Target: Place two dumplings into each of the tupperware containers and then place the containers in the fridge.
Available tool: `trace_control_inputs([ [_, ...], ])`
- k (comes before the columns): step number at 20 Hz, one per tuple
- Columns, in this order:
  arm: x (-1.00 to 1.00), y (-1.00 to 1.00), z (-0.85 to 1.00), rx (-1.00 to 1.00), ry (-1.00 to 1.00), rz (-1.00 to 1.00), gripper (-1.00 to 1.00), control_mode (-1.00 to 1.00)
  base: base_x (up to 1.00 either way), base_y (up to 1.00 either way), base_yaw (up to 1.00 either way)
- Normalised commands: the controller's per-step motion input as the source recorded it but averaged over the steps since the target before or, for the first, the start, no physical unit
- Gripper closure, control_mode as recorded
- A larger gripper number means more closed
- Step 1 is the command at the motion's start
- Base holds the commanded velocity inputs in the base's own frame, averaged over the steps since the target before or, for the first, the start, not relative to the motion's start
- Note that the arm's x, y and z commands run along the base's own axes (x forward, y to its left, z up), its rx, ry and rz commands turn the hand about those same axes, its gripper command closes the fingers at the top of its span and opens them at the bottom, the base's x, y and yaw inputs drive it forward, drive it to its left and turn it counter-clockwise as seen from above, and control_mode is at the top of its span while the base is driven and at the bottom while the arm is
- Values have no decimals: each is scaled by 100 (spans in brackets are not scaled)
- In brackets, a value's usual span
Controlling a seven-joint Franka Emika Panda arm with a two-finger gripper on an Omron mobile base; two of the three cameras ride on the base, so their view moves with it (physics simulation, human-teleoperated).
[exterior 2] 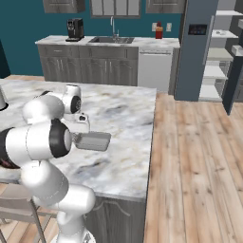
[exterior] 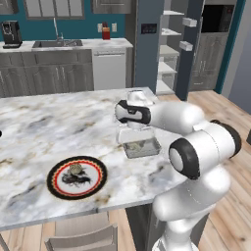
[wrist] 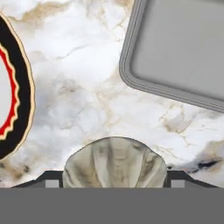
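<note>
In the hand view a wrinkled tan dumpling (wrist: 114,164) fills the gap between my fingertips, and my gripper (wrist: 114,181) is shut on it above the marble counter. A pale grey tupperware container (wrist: 175,52) lies just beyond it, to the upper right, and the part I see of its inside is bare. From the left base view my hand hangs over the left end of that container (exterior: 144,148). Another dumpling (exterior: 75,169) rests on the round dark-rimmed plate (exterior: 77,177). The slate-blue fridge (exterior: 147,44) stands open at the back with its white shelves showing.
The marble island (exterior: 39,127) ends close to the right of the container (exterior 2: 93,141), with wood floor (exterior 2: 190,156) beyond. A chair (exterior: 83,238) stands at the near edge. Sink counter, dishwasher and coffee machine (exterior: 11,33) line the back wall.
</note>
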Motion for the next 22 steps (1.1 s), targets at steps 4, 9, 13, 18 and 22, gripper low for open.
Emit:
trace_control_inputs([
  [4, 76, -54, 0, 1, 0, -1, 100, -100, 0, 0, 0],
  [9, 73, -27, -3, 0, 0, 0, 100, -100, 0, 0, 0],
  [13, 28, 0, -46, 0, -2, 0, 100, -100, 0, 0, 0],
  [18, 10, 0, -51, 0, -3, 0, 100, -100, 0, 0, 0],
  [22, 5, 5, -36, 0, 0, 0, 100, -100, 0, 0, 0],
])
